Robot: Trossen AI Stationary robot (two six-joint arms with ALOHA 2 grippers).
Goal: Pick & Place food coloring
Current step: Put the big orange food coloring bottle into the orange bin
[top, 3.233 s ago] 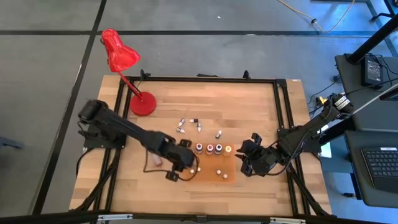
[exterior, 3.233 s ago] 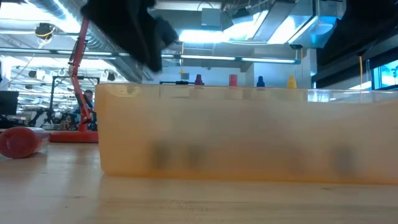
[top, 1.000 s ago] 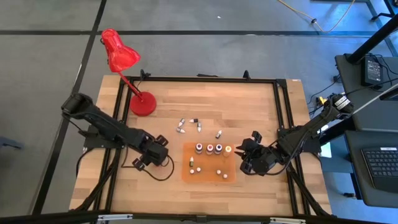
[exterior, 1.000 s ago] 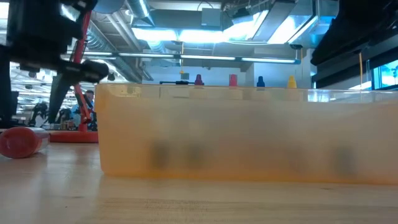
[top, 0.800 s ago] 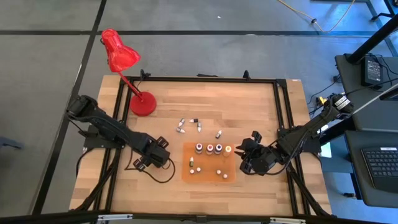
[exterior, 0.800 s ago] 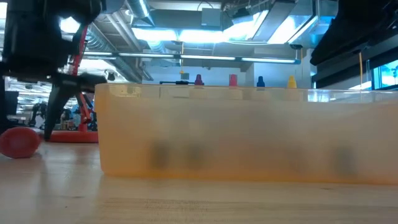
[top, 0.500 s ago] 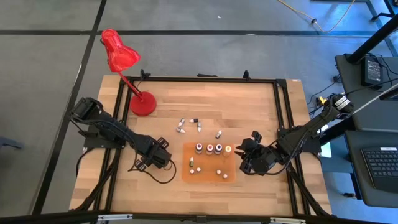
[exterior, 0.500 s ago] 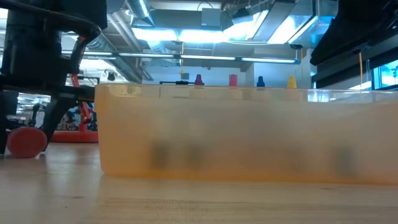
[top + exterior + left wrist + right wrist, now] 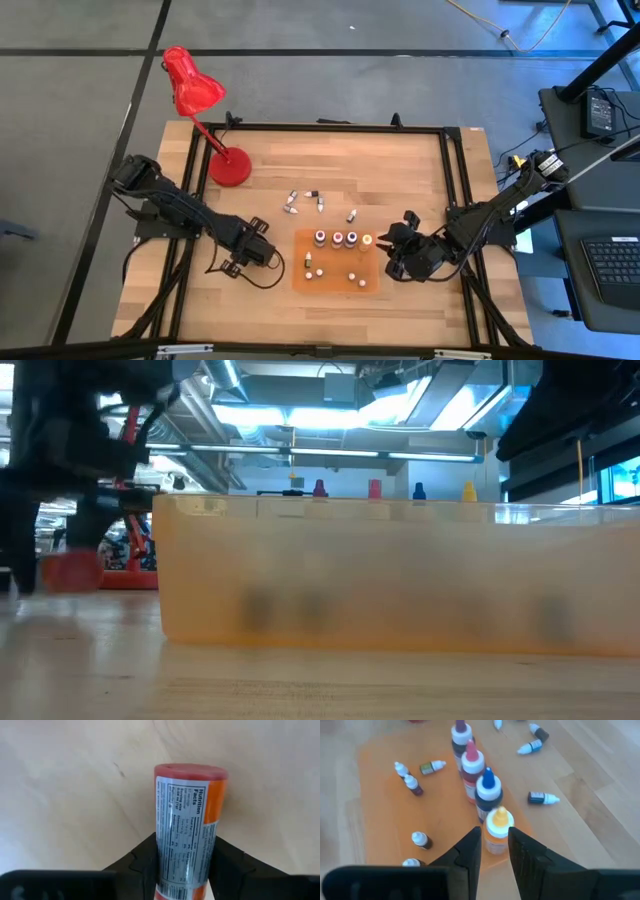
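You're partway: the orange mat (image 9: 337,262) carries 4 tall bottles (image 9: 343,238) and 5 droppers (image 9: 354,279); 5 droppers (image 9: 320,204) lie off it. Your left gripper (image 9: 268,255) clamps a red-capped bottle (image 9: 186,827) left of the mat; right gripper (image 9: 494,851), slightly parted, waits.

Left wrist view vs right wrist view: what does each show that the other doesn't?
Only the left wrist view shows a red-capped bottle with a nutrition label, held between the left gripper jaws above bare wood.

Only the right wrist view shows the orange mat, a row of four upright bottles on it, small droppers around them, and loose droppers on the table. The right gripper is open, close to the yellow-capped bottle.

Both show the wooden tabletop.
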